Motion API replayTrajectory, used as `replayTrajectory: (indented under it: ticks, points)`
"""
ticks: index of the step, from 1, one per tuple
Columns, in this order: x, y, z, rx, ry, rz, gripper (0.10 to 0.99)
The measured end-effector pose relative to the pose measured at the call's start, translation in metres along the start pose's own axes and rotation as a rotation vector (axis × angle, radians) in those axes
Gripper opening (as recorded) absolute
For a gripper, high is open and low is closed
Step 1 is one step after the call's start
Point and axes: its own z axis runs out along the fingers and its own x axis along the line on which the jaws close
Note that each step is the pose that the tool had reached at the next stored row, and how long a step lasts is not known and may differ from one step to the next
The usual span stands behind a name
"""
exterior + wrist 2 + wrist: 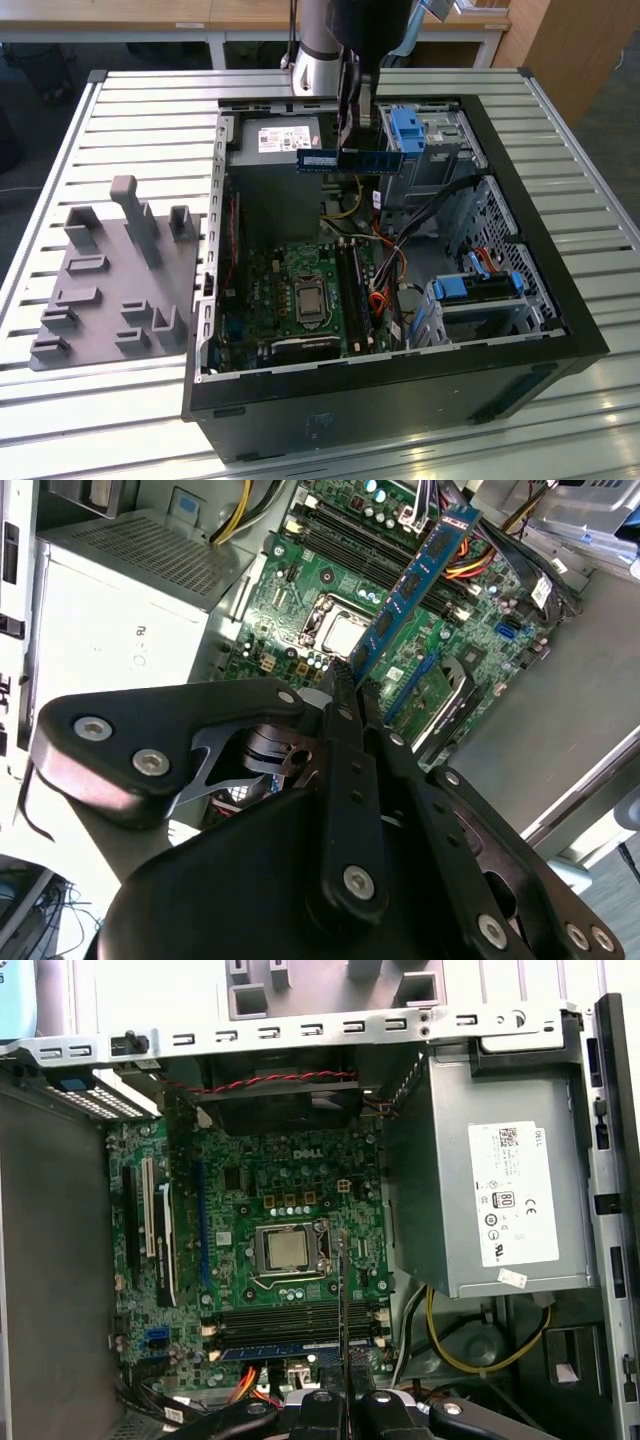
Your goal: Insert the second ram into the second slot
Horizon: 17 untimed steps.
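Exterior view shows the gripper (352, 145) closed tight on the second ram (320, 159), holding the blue stick level, high above the motherboard (285, 295) and off past one end of it, well apart from it. In the first wrist view the motherboard's black slots (295, 1318) look unfilled except the one farthest from the processor, which has a blue stick in it, and the held stick appears to run crosswise to them. I judge this the carry step, with insertion not begun. Seating calls for turning the stick along the free slot, contacts down, then a straight press.
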Motion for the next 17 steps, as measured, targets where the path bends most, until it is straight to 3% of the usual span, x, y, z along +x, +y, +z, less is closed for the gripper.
replayTrajectory:
  ticks: [17]
  points:
    - [0.0000, 0.0000, 0.0000, 0.000, -0.0009, 0.024, 0.137]
